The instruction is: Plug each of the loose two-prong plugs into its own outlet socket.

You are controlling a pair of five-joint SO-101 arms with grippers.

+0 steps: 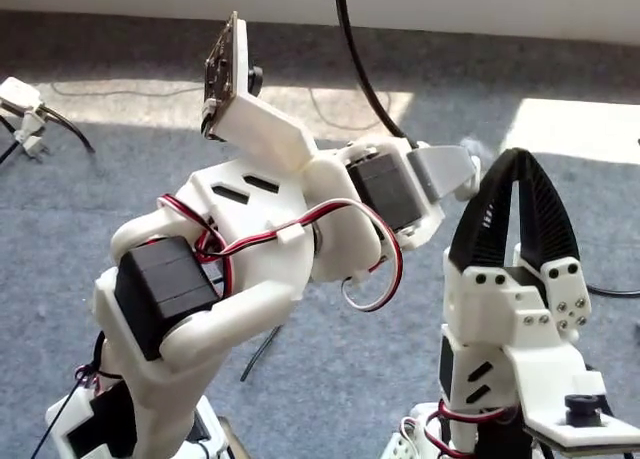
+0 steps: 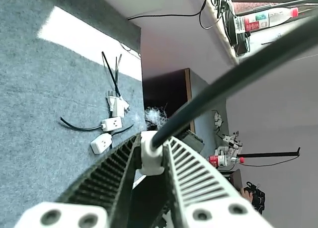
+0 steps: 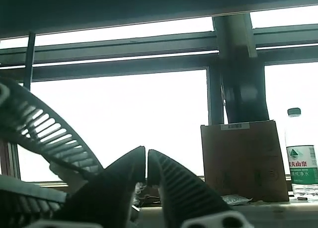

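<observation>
Between the left fingers [image 2: 191,176], pinched tight near their tips, sits a white two-prong plug [image 2: 150,156]. Its black cable [image 2: 233,76] runs up and away from them, and the prongs are hidden (so I cannot tell which way they face). Past the fingertips, well below them on the grey counter [image 2: 35,89], lie three small white pieces with short black leads. A socket with what look like slots on its face is closest to the tips, and another socket sits just beyond it. A third piece [image 2: 118,105] lies farther on, a white plug with its prongs showing. The right fingers [image 3: 171,186] are pressed together on nothing, aimed up at the windows and right beside the left fingertips.

The step in hand looks like the carry: a plug is held in the air and not yet seated. The next move calls for bringing it down over the slotted socket and squaring the prongs to the slots before pushing. A light block like that may slide under the push, so the idle right fingers would likely need to brace it.
</observation>
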